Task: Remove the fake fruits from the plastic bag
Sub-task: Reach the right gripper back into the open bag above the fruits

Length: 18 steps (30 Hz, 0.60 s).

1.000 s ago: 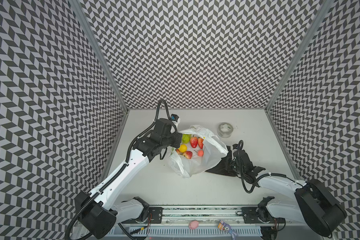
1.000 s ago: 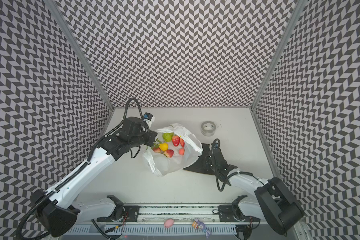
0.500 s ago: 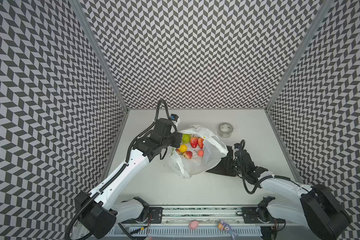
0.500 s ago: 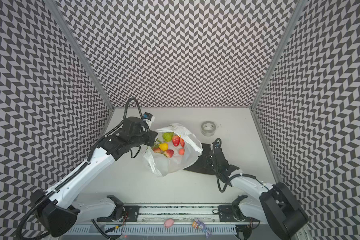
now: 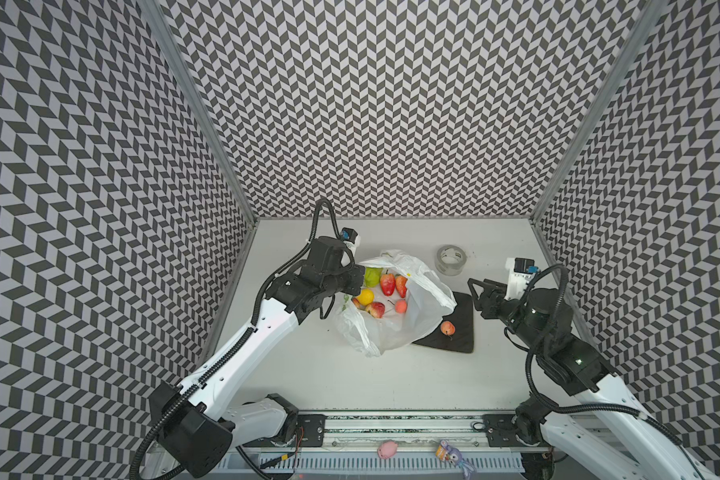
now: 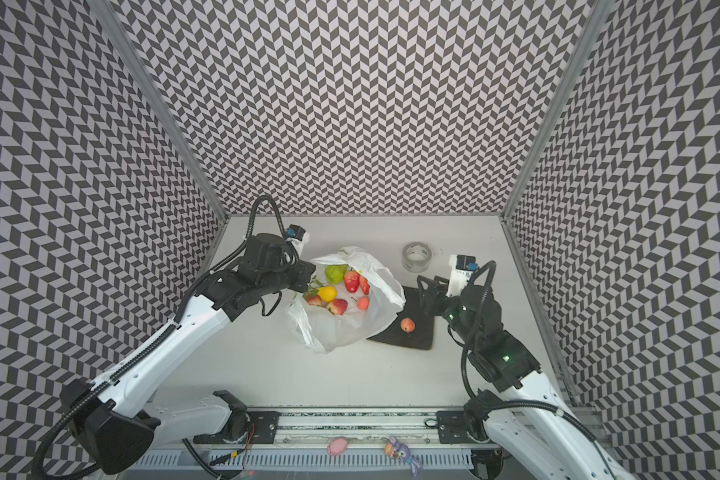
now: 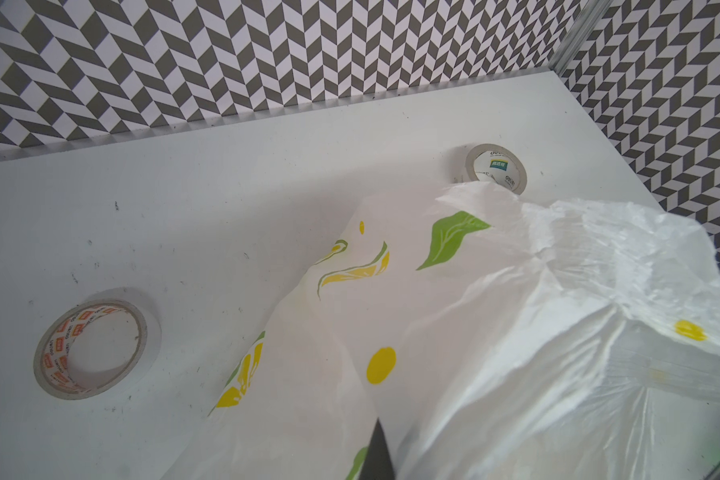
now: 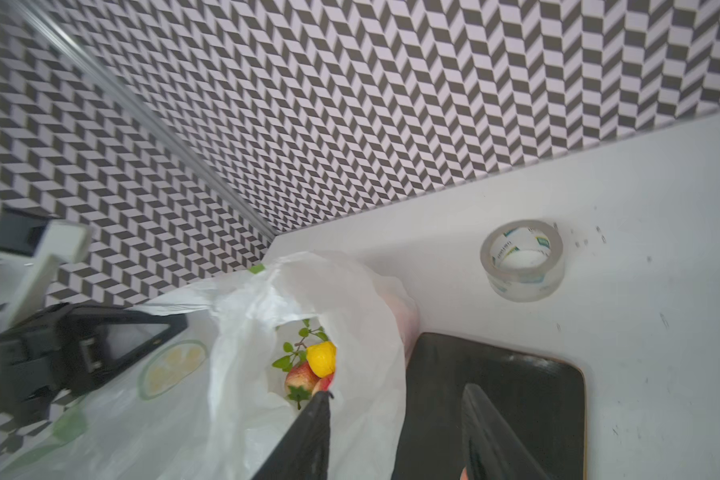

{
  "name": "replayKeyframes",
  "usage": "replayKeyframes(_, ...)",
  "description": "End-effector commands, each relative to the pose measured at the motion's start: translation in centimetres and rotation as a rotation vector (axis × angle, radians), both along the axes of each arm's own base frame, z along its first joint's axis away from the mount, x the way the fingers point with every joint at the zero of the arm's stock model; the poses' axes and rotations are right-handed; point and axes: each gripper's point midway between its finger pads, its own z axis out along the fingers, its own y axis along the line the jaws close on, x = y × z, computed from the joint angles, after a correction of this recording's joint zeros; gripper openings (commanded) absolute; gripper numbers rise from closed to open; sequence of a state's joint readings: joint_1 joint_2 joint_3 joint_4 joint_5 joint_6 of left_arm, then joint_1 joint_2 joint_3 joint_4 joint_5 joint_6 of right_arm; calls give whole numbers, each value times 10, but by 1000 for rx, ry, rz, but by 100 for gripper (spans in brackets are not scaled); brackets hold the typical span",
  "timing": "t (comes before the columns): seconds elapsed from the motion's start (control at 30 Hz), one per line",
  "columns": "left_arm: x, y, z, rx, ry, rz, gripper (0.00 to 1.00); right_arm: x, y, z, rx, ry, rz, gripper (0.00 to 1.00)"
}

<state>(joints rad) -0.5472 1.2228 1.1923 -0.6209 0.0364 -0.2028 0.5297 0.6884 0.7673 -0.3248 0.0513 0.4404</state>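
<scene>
The plastic bag [image 5: 395, 328] [image 6: 341, 324] lies mid-table with its mouth held up. My left gripper [image 5: 352, 286] is shut on its left rim, and in the left wrist view only one dark fingertip [image 7: 377, 453] shows against the film [image 7: 474, 332]. Inside lie fake fruits: a green one [image 5: 372, 276], red strawberries [image 5: 387, 284], a yellow lemon [image 5: 365, 296] [image 8: 321, 359] and small pink-orange ones [image 5: 400, 306]. One pink-orange fruit [image 5: 447, 328] [image 6: 407, 324] sits on the dark tray [image 5: 462, 338]. My right gripper [image 5: 474, 286] [image 8: 395, 399] hangs open and empty above the tray's right side.
A clear tape roll [image 5: 451, 259] [image 8: 522, 259] stands behind the tray. Another roll with orange print [image 7: 92, 349] lies near the left arm. Two small toys [image 5: 387, 449] rest on the front rail. Patterned walls close in three sides.
My right gripper has lifted and drawn back to the right from the tray, leaving a pink-orange fruit lying there. The left arm and the bag have stayed still.
</scene>
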Motion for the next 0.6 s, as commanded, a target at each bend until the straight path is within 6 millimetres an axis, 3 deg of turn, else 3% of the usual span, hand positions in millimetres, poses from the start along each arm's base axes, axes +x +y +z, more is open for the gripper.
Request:
replayKeyframes(0.0, 1, -4, 12, -34, -36, -15, 0, -20, 39, 26, -89, -114, 228, 45)
replayKeyframes(0.13, 1, -6, 14, -37, -39, -19, 0, -42, 88, 40, -223, -311, 442, 39)
replayKeyframes(0.27, -1, -4, 13, -35, -38, -17, 0, -46, 129, 32, -341, -410, 565, 36)
replayKeyframes(0.43, -1, -6, 9, -26, -33, -32, 0, -28, 178, -8, -526, -390, 616, 33)
replayKeyframes(0.57, -1, -7, 6, -6, -29, -52, 0, -9, 200, -40, -603, -369, 611, 30)
